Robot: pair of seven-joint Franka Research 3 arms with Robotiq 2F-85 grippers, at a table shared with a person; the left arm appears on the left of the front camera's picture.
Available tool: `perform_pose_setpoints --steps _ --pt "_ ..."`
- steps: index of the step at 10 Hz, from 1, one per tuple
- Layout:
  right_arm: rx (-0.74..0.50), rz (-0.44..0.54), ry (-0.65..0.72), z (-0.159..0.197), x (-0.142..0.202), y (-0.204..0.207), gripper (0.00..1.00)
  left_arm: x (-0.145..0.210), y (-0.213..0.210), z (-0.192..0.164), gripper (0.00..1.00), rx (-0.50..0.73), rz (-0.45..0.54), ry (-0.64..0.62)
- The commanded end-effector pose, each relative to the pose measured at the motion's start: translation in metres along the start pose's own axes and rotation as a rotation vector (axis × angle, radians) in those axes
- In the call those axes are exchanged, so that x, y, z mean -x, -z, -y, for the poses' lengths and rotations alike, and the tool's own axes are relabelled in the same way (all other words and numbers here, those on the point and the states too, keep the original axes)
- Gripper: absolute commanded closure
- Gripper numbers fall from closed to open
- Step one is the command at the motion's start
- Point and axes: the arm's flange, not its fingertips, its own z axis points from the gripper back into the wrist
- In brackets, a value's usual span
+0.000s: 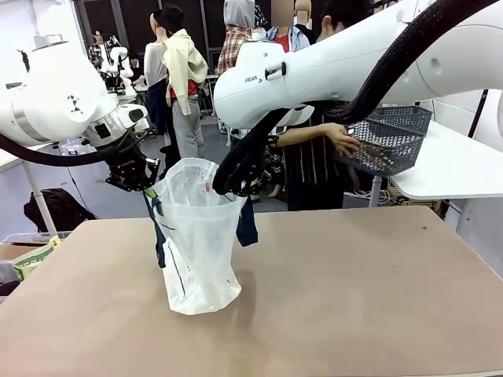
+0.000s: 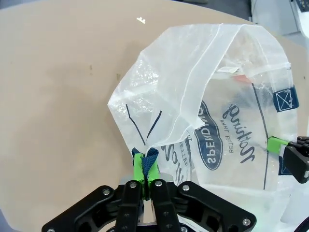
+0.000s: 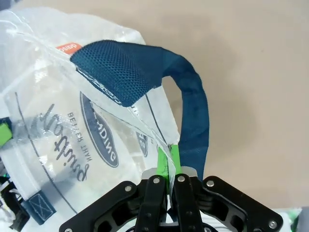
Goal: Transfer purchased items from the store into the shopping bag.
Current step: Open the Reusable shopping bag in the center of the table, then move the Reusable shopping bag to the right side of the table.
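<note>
The shopping bag (image 1: 198, 239) stands upright on the table, translucent white with navy strap handles. My left gripper (image 1: 149, 188) is shut on the bag's left rim (image 2: 145, 162), green pads pinching plastic and strap. At the opposite rim my right gripper (image 1: 236, 188) is shut on the bag (image 3: 166, 157), beside a navy handle (image 3: 190, 116) looping past it. Together they hold the mouth open. Across the table a person's hand (image 1: 343, 140) holds a dark grey lattice basket (image 1: 389, 137). The purchased items are hidden from me.
The tan table (image 1: 354, 290) is bare to the right and front of the bag. A white side table (image 1: 452, 169) stands behind right. Some packets (image 1: 31, 259) lie in a bin off the table's left edge.
</note>
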Motion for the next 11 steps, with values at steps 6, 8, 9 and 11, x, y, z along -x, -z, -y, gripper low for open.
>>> perform_pose_setpoints --steps 6,8,9,11 --pt "-0.006 -0.013 0.011 0.0035 0.0004 0.0032 1.00 0.0015 -0.0003 0.0035 1.00 0.002 0.000 0.008" --pt "-0.006 -0.013 0.011 0.0035 0.0004 0.0032 1.00 0.0015 -0.0003 0.0035 1.00 0.002 0.000 0.008" --pt "-0.006 -0.013 0.011 0.0035 0.0004 0.0032 1.00 0.0015 -0.0003 0.0035 1.00 0.002 0.000 0.008" --pt "-0.006 -0.013 0.011 0.0035 0.0004 0.0032 1.00 0.0015 -0.0003 0.0035 1.00 0.002 0.000 0.008"
